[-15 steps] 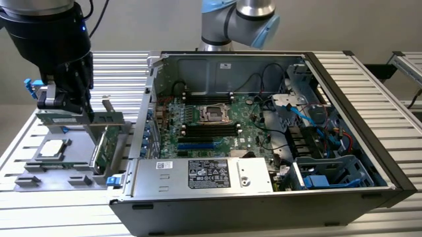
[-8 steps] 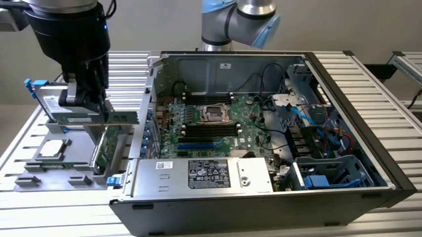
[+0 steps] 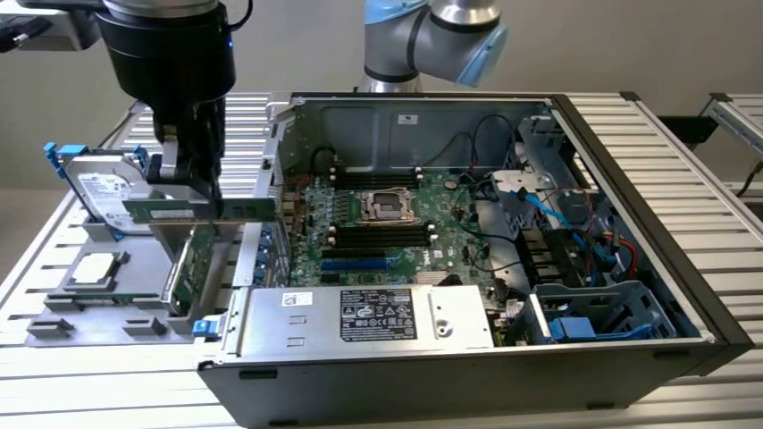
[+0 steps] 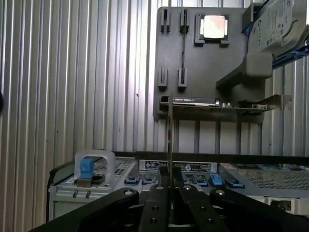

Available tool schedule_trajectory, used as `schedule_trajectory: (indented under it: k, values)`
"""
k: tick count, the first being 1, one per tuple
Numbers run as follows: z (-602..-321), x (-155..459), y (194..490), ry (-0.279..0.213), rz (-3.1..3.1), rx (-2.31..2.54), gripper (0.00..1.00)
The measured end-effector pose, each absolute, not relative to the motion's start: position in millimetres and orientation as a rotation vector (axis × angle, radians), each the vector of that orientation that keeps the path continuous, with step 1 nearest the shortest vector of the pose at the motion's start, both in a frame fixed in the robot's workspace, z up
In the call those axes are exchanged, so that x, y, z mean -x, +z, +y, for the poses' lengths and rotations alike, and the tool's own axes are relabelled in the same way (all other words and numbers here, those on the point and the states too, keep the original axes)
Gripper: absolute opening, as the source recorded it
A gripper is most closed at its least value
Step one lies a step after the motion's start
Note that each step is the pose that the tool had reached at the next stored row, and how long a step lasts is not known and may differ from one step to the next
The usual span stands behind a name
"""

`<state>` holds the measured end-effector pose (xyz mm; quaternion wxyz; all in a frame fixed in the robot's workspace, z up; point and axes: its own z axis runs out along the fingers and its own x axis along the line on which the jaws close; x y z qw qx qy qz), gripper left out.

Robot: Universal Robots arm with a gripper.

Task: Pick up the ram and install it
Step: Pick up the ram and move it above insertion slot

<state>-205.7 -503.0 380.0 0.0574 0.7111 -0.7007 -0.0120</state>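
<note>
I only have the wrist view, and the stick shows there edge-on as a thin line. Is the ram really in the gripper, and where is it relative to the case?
Observer: Yes. In the exterior view the gripper is shut on the ram, a long green stick held level.
Operator: Is it over the case?
Observer: No. It hangs outside the computer case, on the exterior view's left, above the grey holder tray.
Operator: Where are the slots?
Observer: Long dark slots lie on either side of the CPU socket on the motherboard, inside the case.
</note>
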Motion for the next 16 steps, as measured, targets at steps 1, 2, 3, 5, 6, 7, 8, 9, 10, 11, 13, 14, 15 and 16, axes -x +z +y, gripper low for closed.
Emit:
schedule_trajectory:
  k: [1, 2, 3, 5, 6, 7, 8, 9, 10, 11, 13, 14, 15, 16]
  values:
    - [-502, 203, 380, -0.033, -2.123, -2.154, 0.14]
    - [-500, 200, 380, -0.029, -2.121, -2.152, 0.14]
    - [-499, 197, 380, -0.027, -2.120, -2.151, 0.14]
    - [-494, 192, 380, -0.026, -2.120, -2.150, 0.14]
    - [-492, 189, 380, -0.026, -2.120, -2.150, 0.14]
    - [-490, 187, 380, -0.026, -2.120, -2.150, 0.14]
    - [-487, 184, 380, -0.026, -2.120, -2.150, 0.14]
    - [-485, 182, 380, -0.026, -2.120, -2.150, 0.14]
    - [-482, 179, 380, -0.026, -2.120, -2.150, 0.14]
    - [-480, 177, 380, -0.026, -2.120, -2.150, 0.14]
    - [-476, 172, 380, -0.026, -2.120, -2.150, 0.14]
    - [-475, 170, 380, -0.026, -2.120, -2.151, 0.14]
    - [-473, 168, 380, -0.027, -2.120, -2.151, 0.14]
    - [-471, 166, 380, -0.028, -2.121, -2.152, 0.14]
